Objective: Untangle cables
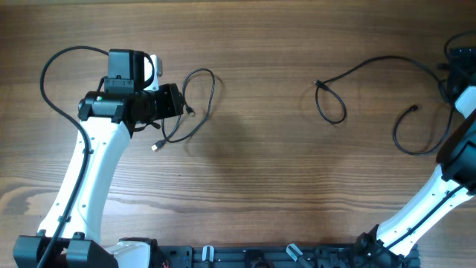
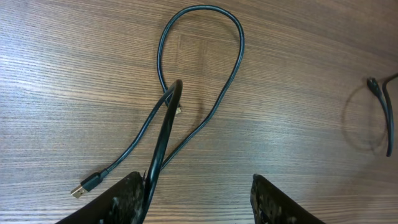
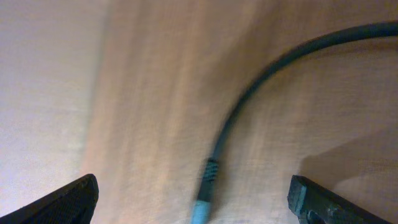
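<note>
One black cable lies in a loop just right of my left gripper, its USB plug pointing down-left. In the left wrist view the loop spreads ahead and one strand rises along the inner face of the left finger. The left gripper is partly open. A second cable curls across the right side, with its end near my right arm. The right gripper is open, with a blurred plug end between its fingers.
Wood-grain table all round. The second cable's small knot-like loop shows at far right in the left wrist view. The arms' bases and a black rail line the front edge.
</note>
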Controlling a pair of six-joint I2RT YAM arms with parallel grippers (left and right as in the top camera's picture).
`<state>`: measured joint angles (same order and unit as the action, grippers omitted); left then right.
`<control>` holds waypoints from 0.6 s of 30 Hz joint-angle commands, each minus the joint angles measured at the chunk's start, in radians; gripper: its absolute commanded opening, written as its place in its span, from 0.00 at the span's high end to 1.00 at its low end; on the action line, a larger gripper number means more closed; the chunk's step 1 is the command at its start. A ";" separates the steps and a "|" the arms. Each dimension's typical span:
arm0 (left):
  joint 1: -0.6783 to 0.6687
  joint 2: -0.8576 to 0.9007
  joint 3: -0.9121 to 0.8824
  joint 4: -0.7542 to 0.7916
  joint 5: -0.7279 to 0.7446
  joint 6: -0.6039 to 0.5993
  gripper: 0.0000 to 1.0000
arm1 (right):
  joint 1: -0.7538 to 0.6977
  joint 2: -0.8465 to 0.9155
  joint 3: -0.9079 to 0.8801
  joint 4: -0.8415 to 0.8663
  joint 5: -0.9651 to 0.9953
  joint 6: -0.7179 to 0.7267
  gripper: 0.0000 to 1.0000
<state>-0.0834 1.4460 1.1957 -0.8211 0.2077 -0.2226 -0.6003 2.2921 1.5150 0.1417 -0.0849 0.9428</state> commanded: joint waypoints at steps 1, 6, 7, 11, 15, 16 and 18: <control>-0.005 0.009 -0.005 0.002 0.009 0.005 0.43 | 0.018 0.039 0.013 0.103 -0.180 -0.056 0.00; -0.005 0.009 -0.005 0.002 0.009 0.005 0.43 | 0.085 0.041 0.013 0.157 -0.216 -0.098 0.00; -0.005 0.009 -0.005 0.002 0.009 0.005 0.43 | 0.104 0.041 0.013 0.151 -0.185 -0.105 0.00; -0.005 0.009 -0.005 -0.006 0.009 0.005 0.44 | 0.135 0.040 0.013 0.191 -0.208 -0.105 0.00; -0.005 0.009 -0.005 -0.006 0.009 0.005 0.44 | 0.130 0.012 0.013 0.254 -0.415 -0.106 0.00; -0.005 0.009 -0.005 -0.006 0.009 0.005 0.45 | 0.130 -0.005 0.013 0.253 -0.458 -0.113 0.00; -0.005 0.009 -0.005 -0.006 0.009 0.005 0.45 | 0.134 -0.062 0.013 0.206 -0.551 -0.163 0.00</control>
<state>-0.0834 1.4460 1.1957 -0.8261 0.2077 -0.2230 -0.4709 2.3039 1.5146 0.3801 -0.4709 0.8471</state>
